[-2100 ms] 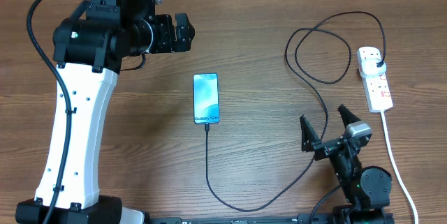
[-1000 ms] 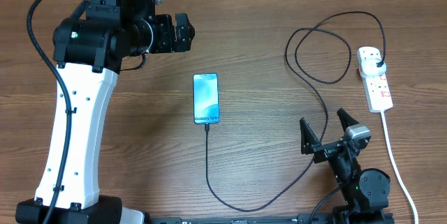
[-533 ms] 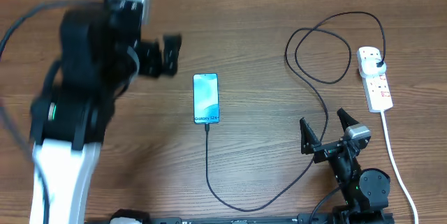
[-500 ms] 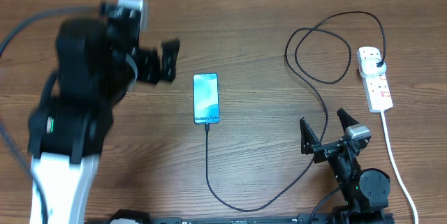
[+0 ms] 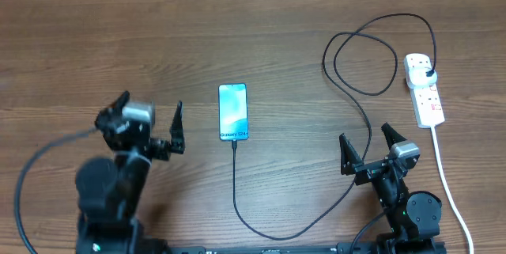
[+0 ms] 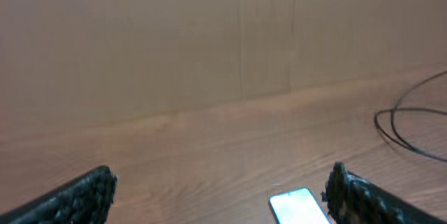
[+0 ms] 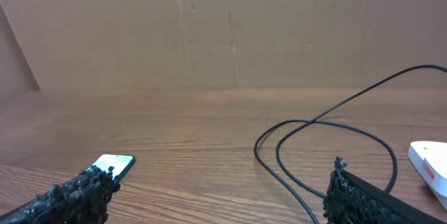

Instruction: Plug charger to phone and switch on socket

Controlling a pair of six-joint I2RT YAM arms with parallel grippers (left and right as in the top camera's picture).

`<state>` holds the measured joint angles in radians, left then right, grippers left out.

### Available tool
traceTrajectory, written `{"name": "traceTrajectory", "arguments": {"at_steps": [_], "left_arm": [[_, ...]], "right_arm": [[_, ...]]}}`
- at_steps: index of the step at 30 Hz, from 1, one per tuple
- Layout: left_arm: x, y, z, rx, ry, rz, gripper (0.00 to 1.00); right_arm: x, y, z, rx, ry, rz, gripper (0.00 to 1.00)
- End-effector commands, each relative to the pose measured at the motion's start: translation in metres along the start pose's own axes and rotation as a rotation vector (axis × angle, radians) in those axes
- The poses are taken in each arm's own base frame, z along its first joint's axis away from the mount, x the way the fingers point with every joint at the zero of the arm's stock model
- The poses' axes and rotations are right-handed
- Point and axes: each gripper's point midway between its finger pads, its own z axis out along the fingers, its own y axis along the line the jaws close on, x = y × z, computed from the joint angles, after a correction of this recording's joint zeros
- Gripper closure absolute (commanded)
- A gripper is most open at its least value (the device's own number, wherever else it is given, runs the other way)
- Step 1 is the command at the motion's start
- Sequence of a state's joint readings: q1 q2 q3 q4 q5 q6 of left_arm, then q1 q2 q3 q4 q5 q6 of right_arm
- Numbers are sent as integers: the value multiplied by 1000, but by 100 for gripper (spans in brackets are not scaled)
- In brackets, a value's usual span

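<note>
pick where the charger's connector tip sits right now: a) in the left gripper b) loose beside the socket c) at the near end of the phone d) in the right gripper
C: in the overhead view the charger runs straight up to the near end of the phone and meets it there, while the left gripper and right gripper are both open and hold nothing.

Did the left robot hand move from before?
Yes. The left gripper pulled back toward the robot's base: it was past the phone's top end, now it sits beside the phone.
</note>
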<state>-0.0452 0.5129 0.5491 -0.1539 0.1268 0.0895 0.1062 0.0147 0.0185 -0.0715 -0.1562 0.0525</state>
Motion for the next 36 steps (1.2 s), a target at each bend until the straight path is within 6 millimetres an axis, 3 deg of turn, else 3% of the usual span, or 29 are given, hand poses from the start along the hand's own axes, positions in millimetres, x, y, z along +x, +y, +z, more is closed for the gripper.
{"name": "traceTrajectory", "arguments": {"at_steps": [1, 4, 7, 18, 36], "left_arm": [[36, -1, -8, -13, -38, 52, 0], [62, 2, -11, -36, -37, 52, 0], [93, 1, -17, -52, -54, 165, 1], [130, -2, -15, -51, -29, 210, 0], [128, 0, -17, -64, -41, 193, 0]], "right_arm": [[2, 0, 0, 0, -3, 2, 0], [2, 0, 0, 0, -3, 2, 0], [2, 0, 0, 0, -3, 2, 0], [2, 0, 0, 0, -3, 2, 0], [2, 0, 0, 0, -3, 2, 0]]}}
